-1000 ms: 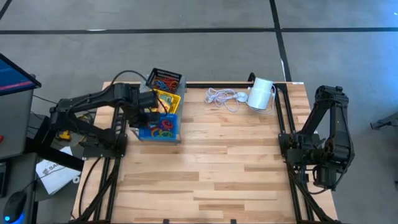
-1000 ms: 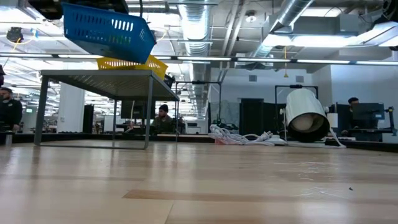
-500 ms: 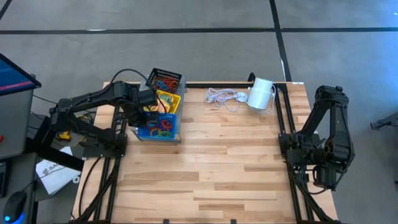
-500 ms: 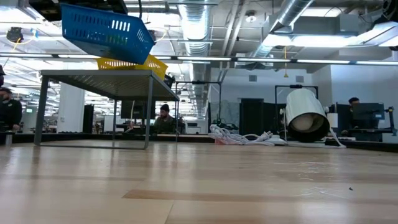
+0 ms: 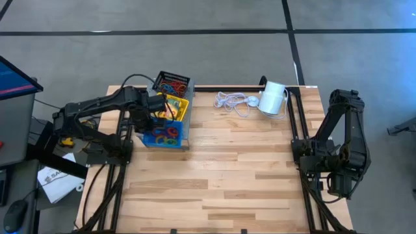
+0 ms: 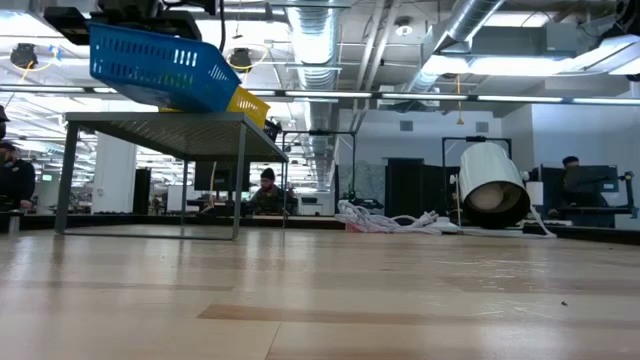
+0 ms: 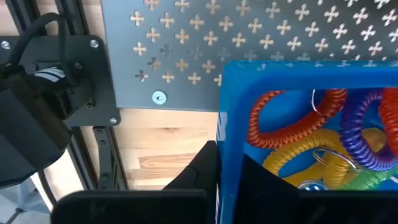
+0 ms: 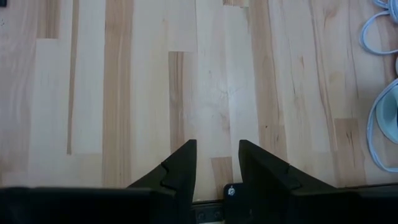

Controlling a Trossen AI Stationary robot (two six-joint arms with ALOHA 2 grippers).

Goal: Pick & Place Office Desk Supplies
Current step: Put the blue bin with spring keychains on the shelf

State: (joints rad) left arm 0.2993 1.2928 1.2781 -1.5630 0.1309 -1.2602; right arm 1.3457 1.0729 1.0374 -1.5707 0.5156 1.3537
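The blue tray [image 5: 168, 134] [image 6: 150, 65] holds coiled red, yellow and purple loops [image 7: 311, 143]. It hangs tilted over a raised grey perforated platform [image 6: 170, 125] at the table's far-left corner. My left gripper [image 5: 155, 117] [image 7: 225, 160] is shut on the tray's left wall. The yellow tray [image 5: 177, 104] [image 6: 250, 103] rests on the platform behind it. The black mesh tray [image 5: 173, 83], with more loops in it, sits farther back. My right gripper [image 8: 217, 158] is open and waits above bare wood by the table's right edge. My left gripper pinches the blue tray's side wall [image 7: 222, 146], one finger [image 7: 202, 171] outside it and the other inside. It comes from the table's left. The tray is tilted, its gripped side higher. Whether its low corner touches the platform I cannot tell.
A coiled white cord [image 5: 233, 101] and a white cylinder [image 5: 273, 97] [image 6: 492, 185] lie at the table's far edge. The wooden top between the platform and the right arm [image 5: 341, 149] is bare. People sit in the room beyond.
My left gripper has carried the blue tray a little toward the table's left and slightly down. The tray has stayed tilted and gripped. The yellow tray has not moved.
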